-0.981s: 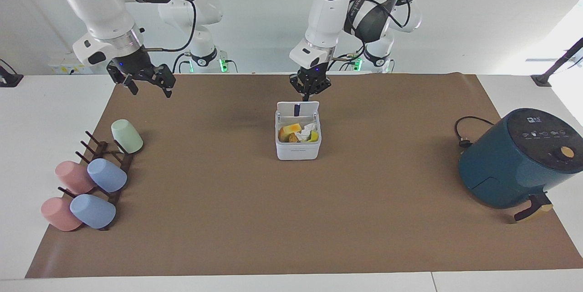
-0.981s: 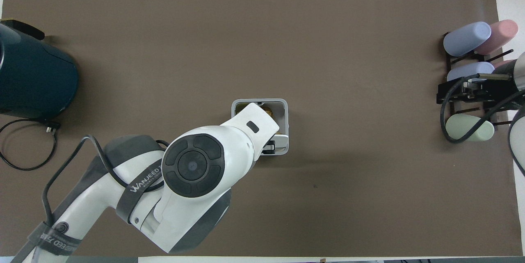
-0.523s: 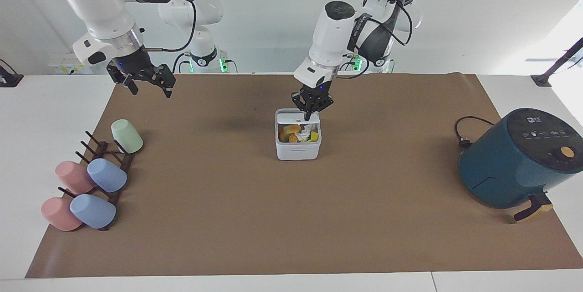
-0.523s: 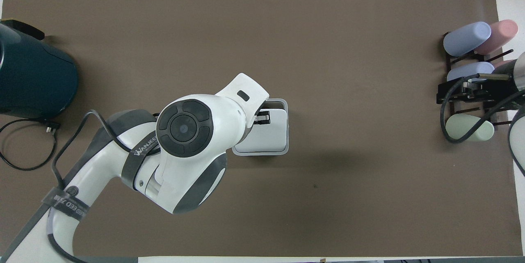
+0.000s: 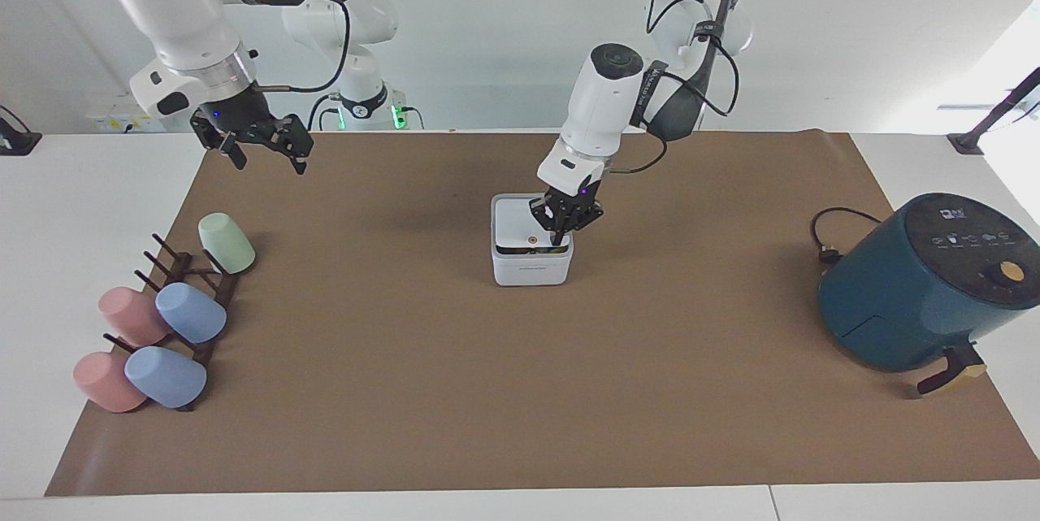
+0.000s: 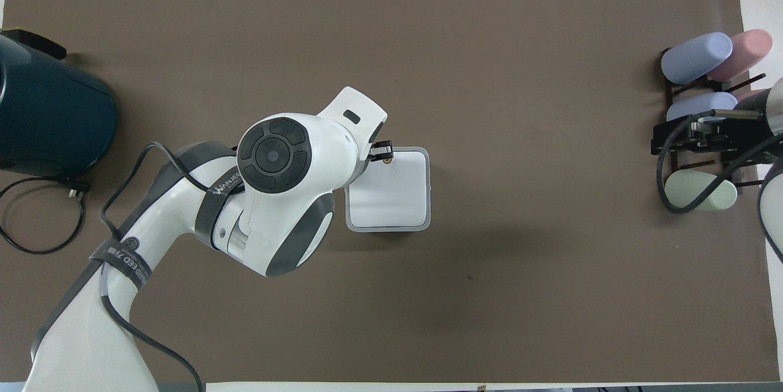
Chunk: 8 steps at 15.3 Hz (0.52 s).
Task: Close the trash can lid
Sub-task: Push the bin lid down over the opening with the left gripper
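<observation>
The small white trash can (image 5: pixel 532 267) stands in the middle of the brown mat; it also shows in the overhead view (image 6: pixel 428 196). Its white lid (image 5: pixel 520 227) with the orange dot lies almost flat on the can, with a thin dark gap under its edge farthest from the robots. In the overhead view the lid (image 6: pixel 391 193) covers the whole opening. My left gripper (image 5: pixel 561 235) is shut, its tips pressing down on the lid near the edge farthest from the robots, on the left arm's side. My right gripper (image 5: pixel 264 151) waits open above the mat's corner near the cup rack.
A dark teal air fryer (image 5: pixel 926 281) with a black cord (image 5: pixel 829 232) stands at the left arm's end. A dark rack (image 5: pixel 191 285) with pink, blue and green cups sits at the right arm's end. The left arm (image 6: pixel 275 184) hides part of the can from above.
The left gripper moved away from the robots and down, pushing the upright lid over. The lid swung down from standing open to almost flat, hiding the rubbish inside. The right arm has not moved.
</observation>
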Available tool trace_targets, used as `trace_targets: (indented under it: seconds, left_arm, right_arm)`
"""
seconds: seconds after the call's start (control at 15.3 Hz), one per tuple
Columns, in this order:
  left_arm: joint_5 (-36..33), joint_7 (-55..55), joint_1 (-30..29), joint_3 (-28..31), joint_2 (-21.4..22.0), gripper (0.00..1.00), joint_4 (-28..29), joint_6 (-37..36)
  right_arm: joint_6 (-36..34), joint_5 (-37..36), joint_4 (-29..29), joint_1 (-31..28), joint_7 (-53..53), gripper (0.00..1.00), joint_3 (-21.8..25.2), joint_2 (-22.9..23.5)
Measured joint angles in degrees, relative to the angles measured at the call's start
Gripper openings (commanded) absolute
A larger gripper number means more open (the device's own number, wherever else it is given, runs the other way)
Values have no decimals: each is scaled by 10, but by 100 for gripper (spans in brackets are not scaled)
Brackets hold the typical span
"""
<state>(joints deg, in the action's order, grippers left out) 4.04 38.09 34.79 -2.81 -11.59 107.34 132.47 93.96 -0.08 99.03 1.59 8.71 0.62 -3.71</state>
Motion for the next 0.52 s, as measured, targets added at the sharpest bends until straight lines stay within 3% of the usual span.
trace_targets:
  seconds: [0.52]
  left_arm:
    - [0, 0, 0, -1, -16, 0, 0, 19]
  right_arm:
    - [0, 0, 0, 0, 0, 100, 0, 0]
